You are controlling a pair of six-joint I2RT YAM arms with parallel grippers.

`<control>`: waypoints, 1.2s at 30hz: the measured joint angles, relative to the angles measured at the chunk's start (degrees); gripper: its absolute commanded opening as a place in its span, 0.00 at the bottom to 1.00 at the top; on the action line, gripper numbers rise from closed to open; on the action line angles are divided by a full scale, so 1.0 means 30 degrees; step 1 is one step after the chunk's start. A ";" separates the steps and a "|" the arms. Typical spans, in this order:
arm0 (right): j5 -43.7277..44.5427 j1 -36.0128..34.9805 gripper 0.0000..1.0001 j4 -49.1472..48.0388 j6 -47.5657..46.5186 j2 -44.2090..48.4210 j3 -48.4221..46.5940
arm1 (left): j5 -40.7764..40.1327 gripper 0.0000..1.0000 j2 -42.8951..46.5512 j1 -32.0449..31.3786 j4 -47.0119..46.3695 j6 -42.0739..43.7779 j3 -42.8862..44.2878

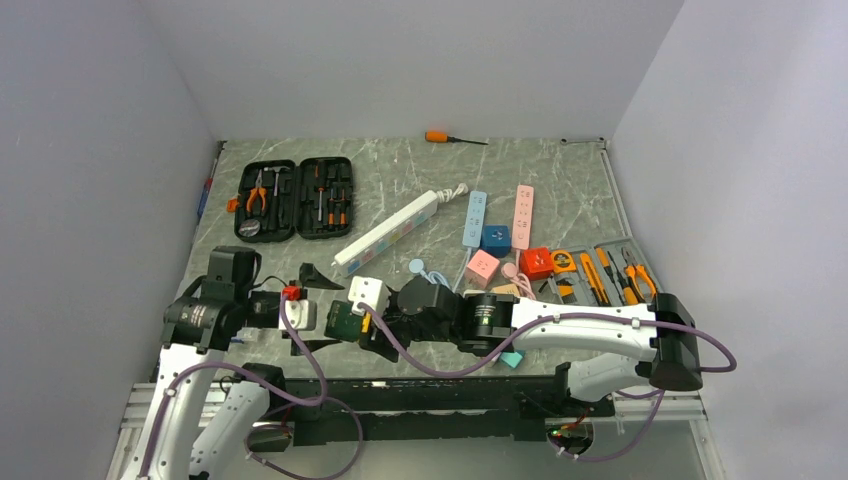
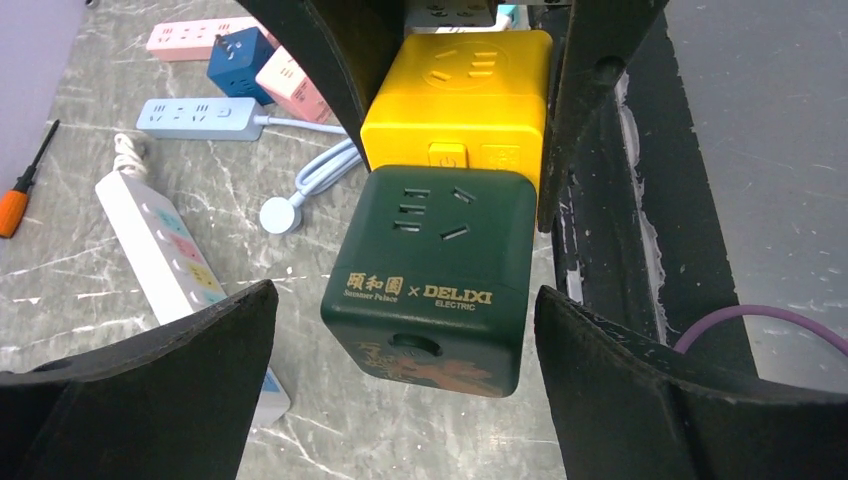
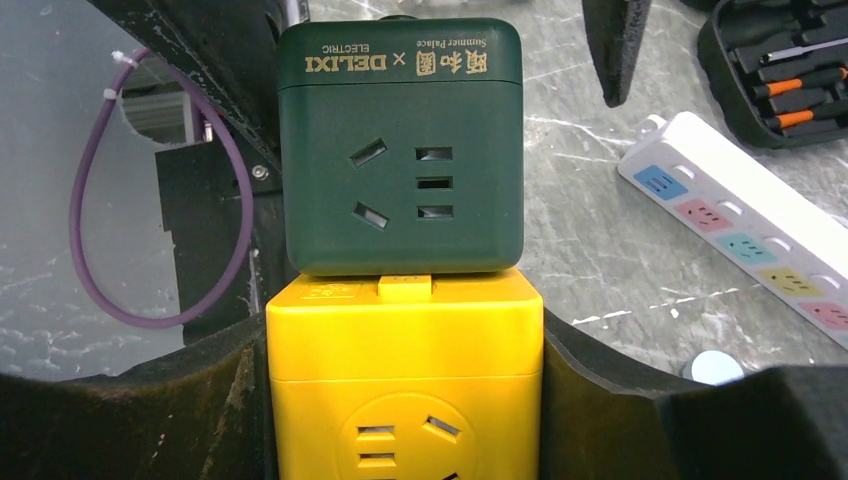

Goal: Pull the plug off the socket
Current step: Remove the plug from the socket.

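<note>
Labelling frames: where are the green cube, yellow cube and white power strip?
green cube [image 2: 430,215]: left wrist view, socket face.
yellow cube [image 3: 400,340]: right wrist view, plain face.
white power strip [image 1: 389,231]: top view, middle.

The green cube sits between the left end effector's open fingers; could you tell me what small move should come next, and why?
Probably close the left end effector on the green cube. Its fingers stand open on either side, not touching it, while the right end effector grips the yellow cube joined to it.

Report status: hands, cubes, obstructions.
Left hand open, straddling green cube, not touching. Right hand shut on yellow cube. Cubes joined. No obstruction seen.
</note>
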State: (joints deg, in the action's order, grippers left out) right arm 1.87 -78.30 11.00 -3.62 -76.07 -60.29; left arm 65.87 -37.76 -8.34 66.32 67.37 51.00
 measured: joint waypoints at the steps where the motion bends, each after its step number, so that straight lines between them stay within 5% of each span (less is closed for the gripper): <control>1: -0.0124 0.0000 0.00 0.0044 -0.0051 -0.0036 -0.0007 | 0.0036 0.99 -0.0058 -0.0044 0.0066 0.0058 0.0007; 20: -0.1494 0.0197 0.00 0.0160 -0.0444 -0.1428 -0.1246 | -0.0080 0.98 0.0284 -0.2004 -0.0678 -0.1166 -0.0889; 31: -0.1821 0.0219 0.00 0.0160 -0.0437 -0.1479 -0.1246 | -0.0408 0.72 -0.0495 -0.2135 -0.0867 -0.1712 -0.1013; 36: -0.1938 0.0328 0.00 0.0124 -0.0576 -0.1552 -0.1246 | -0.0386 0.37 -0.0954 -0.2251 0.0036 -0.1413 -0.0743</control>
State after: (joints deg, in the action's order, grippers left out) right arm -3.95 -77.32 11.38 -5.34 -80.73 -64.03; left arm 64.71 -40.62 -15.09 66.43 63.13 48.77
